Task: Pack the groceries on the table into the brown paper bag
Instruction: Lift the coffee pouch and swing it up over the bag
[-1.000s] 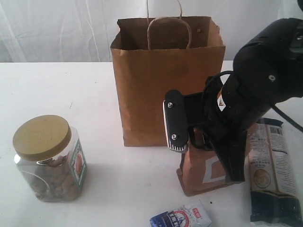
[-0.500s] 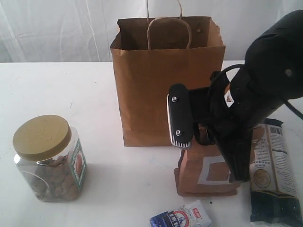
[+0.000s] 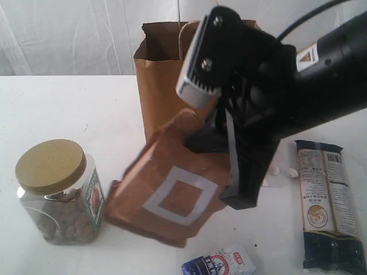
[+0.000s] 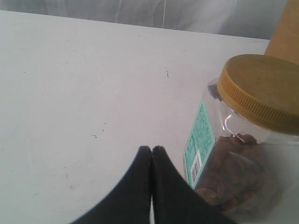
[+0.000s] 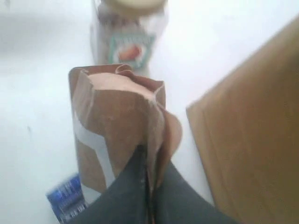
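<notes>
My right gripper [image 3: 200,137] [image 5: 149,161] is shut on the top edge of the brown window pouch [image 3: 166,195] [image 5: 117,116]. The pouch hangs tilted above the table [image 3: 69,109], in front of the brown paper bag [image 3: 163,86] [image 5: 252,130]. The clear jar with a tan lid [image 3: 57,192] [image 4: 243,140] stands at the left. My left gripper [image 4: 152,149] is shut and empty just beside the jar, and does not show in the exterior view. A long dark packet [image 3: 324,206] lies at the right. A small blue-white packet [image 3: 221,263] [image 5: 67,198] lies at the front edge.
A few tiny white pebble-like bits [image 3: 285,171] lie on the table between the bag and the long packet. A white curtain [image 3: 69,34] hangs behind the table. My right arm [image 3: 321,74] crosses in front of the bag's right side.
My right gripper closed on the pouch's top and lifted it off the table, swinging it up and to the left so it now hangs tilted. The left gripper has not moved.
</notes>
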